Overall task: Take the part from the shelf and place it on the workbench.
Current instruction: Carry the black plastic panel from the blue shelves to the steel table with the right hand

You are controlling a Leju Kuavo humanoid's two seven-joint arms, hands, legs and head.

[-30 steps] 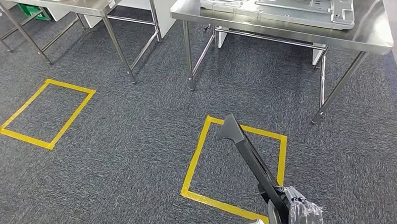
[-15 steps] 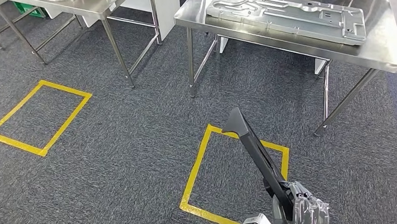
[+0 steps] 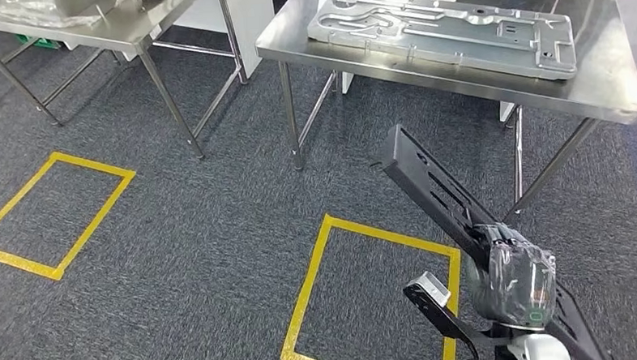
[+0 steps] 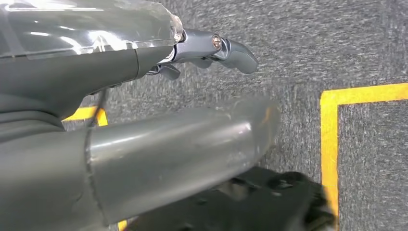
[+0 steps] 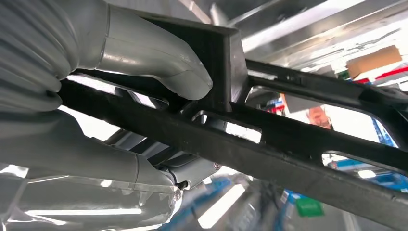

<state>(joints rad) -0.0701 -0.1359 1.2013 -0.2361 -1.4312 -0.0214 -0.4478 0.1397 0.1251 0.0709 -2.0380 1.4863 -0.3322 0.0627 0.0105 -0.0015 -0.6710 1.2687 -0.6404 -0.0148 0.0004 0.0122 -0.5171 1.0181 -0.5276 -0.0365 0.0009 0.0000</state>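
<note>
Part [image 3: 437, 193]: long black plastic frame with slotted openings, held in the right hand [image 3: 510, 277] and angled up and forward toward the workbench [image 3: 457, 81]. Its far end sits just short of the workbench's near edge and below the tabletop level; not yet over the surface. The near end of the part runs back past the hand toward the robot.

Right wrist view: thumb and fingers [image 5: 144, 57] wrapped around a rail of the part [image 5: 288, 144], clamping it from both sides. Grip looks firm and sits near the middle, with a long length out ahead and another back past the hand.

Left hand [image 4: 144, 144]: close over the carpet, fingers [image 4: 226, 48] extended and apart, nothing in them.

Workbench top already carries a large stamped metal panel [image 3: 446, 28], which takes up most of the surface; a bare strip remains along the near edge and at the right end. A yellow taped rectangle [image 3: 319, 277] on the floor lies directly before the workbench, robot standing at its near side.

Risks, as judged:
- Far tip is lower than the tabletop; advancing without lifting would drive it into the bench edge or under the top.
- Roughly central hold on a long part: it may still pivot or sag in the hand when raised.
- Little bare surface; a release near the edge could let the part overhang and tip off, or land on the metal panel.
</note>
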